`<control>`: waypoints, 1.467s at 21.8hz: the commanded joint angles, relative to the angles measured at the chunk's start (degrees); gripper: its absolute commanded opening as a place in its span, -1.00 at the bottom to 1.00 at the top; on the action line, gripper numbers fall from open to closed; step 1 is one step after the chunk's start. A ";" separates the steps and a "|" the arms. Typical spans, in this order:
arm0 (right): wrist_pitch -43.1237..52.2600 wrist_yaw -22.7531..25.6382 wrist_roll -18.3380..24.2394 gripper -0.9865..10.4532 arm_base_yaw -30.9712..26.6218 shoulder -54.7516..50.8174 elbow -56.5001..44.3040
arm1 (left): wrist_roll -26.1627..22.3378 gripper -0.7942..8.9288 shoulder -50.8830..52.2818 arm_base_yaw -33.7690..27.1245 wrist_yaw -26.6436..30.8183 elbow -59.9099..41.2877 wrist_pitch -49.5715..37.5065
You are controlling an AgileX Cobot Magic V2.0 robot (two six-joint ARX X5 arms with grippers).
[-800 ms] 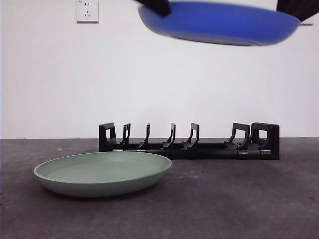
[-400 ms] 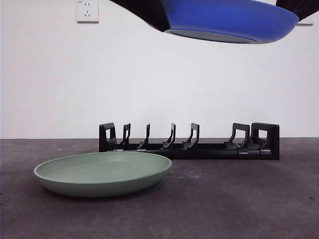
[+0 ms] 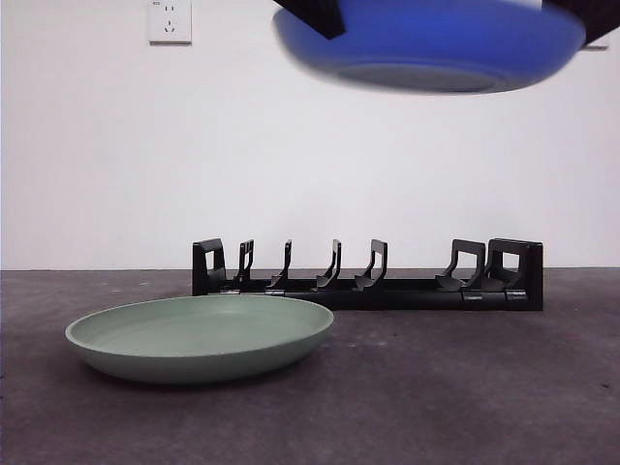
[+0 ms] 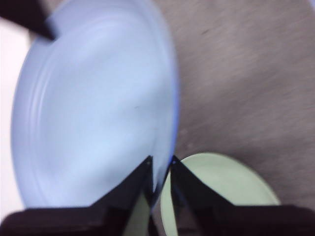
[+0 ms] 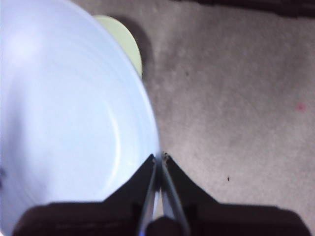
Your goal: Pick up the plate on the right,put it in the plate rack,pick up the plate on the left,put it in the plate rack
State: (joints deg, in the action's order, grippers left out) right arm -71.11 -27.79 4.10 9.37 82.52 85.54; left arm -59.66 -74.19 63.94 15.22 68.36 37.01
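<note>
Change: the blue plate (image 3: pixel 431 46) has dipped slightly since half a second ago, blurred, aloft over the rack (image 3: pixel 368 276).
Left gripper (image 4: pixel 160 162): clamps its rim.
Right gripper (image 5: pixel 161 157): pinches the opposite rim.
Green plate (image 3: pixel 200 337): unmoved on the table.
Meaning: racking likely imminent.

Even, bright light; the blue plate (image 3: pixel 431 46) is motion-blurred, washed pale in both soft wrist views.

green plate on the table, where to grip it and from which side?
Grip the green plate by its raised rim, pinching the thin edge from the open outer side, away from the plate rack. It lies flat and shallow, so only the flared rim likely offers the end effector purchase.
</note>
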 commanded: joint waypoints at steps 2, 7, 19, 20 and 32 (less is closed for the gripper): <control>-0.46 1.95 0.39 -0.86 -0.02 0.09 0.09 | 2.49 -0.85 -0.07 -0.13 -0.68 0.11 -0.28; 0.04 1.84 0.42 -0.85 0.00 0.09 0.09 | 2.71 -0.85 -0.07 -0.11 -0.61 0.11 -0.20; 4.13 0.02 0.37 -0.21 -0.02 -0.22 0.20 | 5.66 -0.85 -0.07 -0.15 -2.47 0.13 1.33; 4.68 -0.63 0.37 -0.20 -0.02 -0.33 0.26 | 6.25 -0.85 -0.07 -0.15 -3.41 0.11 1.40; 17.18 1.64 -5.14 -0.22 -0.02 -13.38 7.52 | 25.66 -0.85 -0.07 -16.46 -28.48 0.11 -11.17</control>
State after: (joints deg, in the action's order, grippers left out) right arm -53.95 -26.30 0.16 9.34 68.88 93.10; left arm -37.87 -74.50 48.03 -12.27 68.36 27.51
